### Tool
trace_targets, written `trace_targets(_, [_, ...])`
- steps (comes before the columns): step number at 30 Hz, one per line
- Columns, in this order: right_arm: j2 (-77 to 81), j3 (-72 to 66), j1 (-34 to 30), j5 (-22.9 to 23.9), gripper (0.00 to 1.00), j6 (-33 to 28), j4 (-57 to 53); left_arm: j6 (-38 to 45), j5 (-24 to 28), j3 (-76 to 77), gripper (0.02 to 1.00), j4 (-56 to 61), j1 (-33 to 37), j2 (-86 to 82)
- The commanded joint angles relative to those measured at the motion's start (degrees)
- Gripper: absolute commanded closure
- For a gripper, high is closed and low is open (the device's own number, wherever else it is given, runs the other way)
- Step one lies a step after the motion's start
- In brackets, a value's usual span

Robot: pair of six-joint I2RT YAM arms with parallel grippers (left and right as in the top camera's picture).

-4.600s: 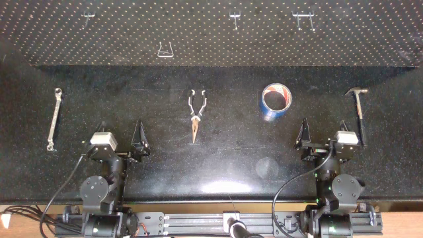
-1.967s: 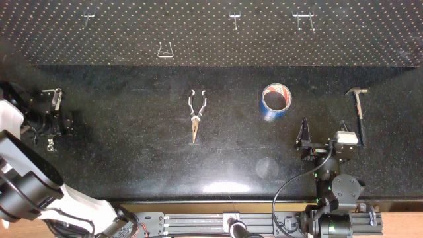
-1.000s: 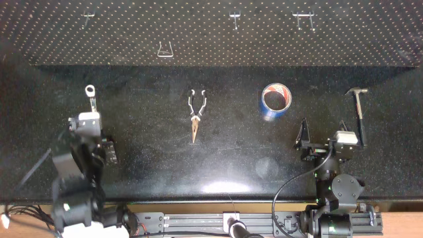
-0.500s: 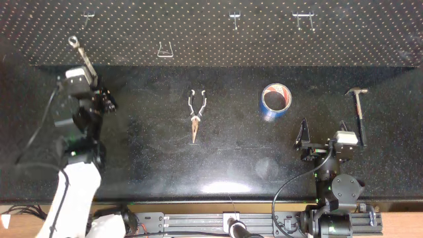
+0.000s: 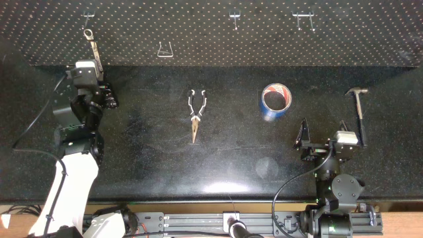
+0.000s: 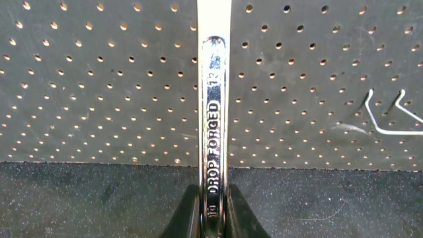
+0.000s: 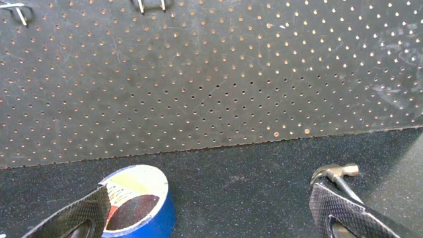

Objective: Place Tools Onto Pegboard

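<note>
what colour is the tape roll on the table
The tape roll is blue outside with a whitish inner rim, clearest in the right wrist view.

Open gap between pliers (image 5: 195, 118) and tape roll (image 5: 276, 100), pegboard (image 5: 198, 36) beyond — hooks (image 5: 234, 18) protruding

Overhead light left a pale glare patch on the dark speckled worktop (image 5: 225, 187) well to the left of the right jaws. The wrench (image 6: 213, 99) gleamed hard beyond the left jaws, washed out toward its far end, while those jaws themselves showed soft and out of focus.
</note>
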Motion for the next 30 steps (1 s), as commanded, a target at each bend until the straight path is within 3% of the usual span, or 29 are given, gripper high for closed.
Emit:
trace_targets(1, [-0.42,-0.31,0.04,-0.26,0.009,0.61,-0.13,0.9,0.22,1.73,0.989,1.9,-0.17,-0.33])
trace_targets(18, [-0.42,-0.31,0.04,-0.26,0.009,0.61,-0.13,0.87,-4.79,1.73,0.989,4.39,-0.11,-0.92])
trace_targets(30, [-0.42,-0.31,0.04,-0.26,0.009,0.61,-0.11,0.87,-4.74,1.81,0.989,5.97,-0.13,2.86])
